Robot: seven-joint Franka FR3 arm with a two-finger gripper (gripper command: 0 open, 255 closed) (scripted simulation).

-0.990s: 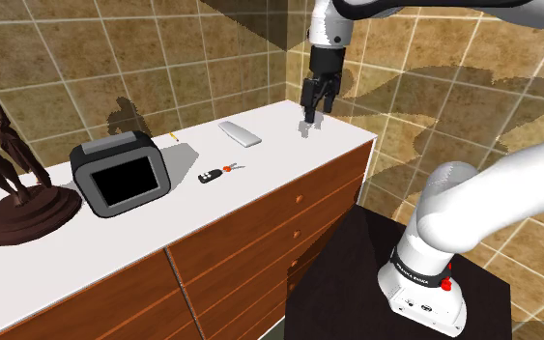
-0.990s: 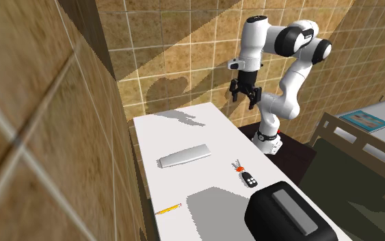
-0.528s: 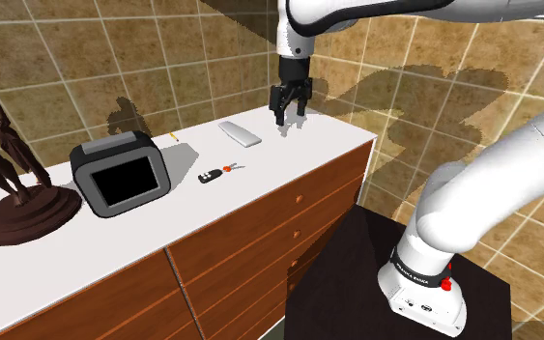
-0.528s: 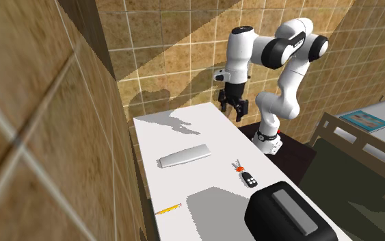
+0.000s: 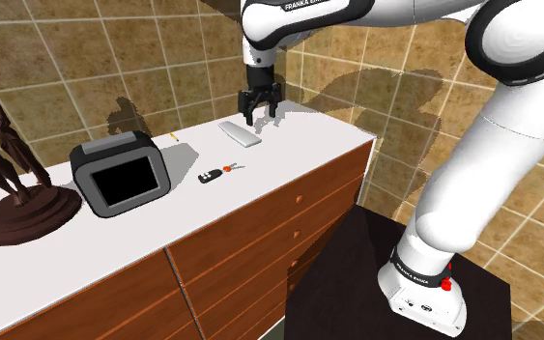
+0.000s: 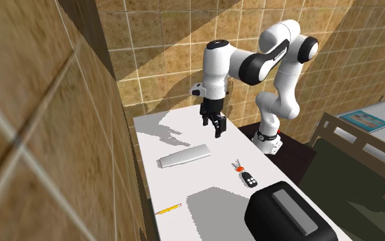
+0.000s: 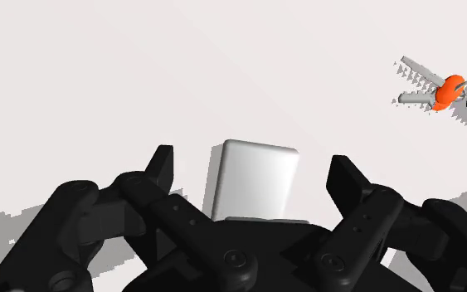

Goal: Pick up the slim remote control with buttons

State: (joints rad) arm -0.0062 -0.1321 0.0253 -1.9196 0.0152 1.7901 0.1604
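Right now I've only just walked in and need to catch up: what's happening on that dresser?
A white Franka arm holds its black gripper, fingers open, above one end of the pale slim remote lying flat on the white dresser top. In the wrist view the remote's end shows between the fingers, which do not touch it, so nothing is grasped yet. A set of keys lies nearby, untouched.
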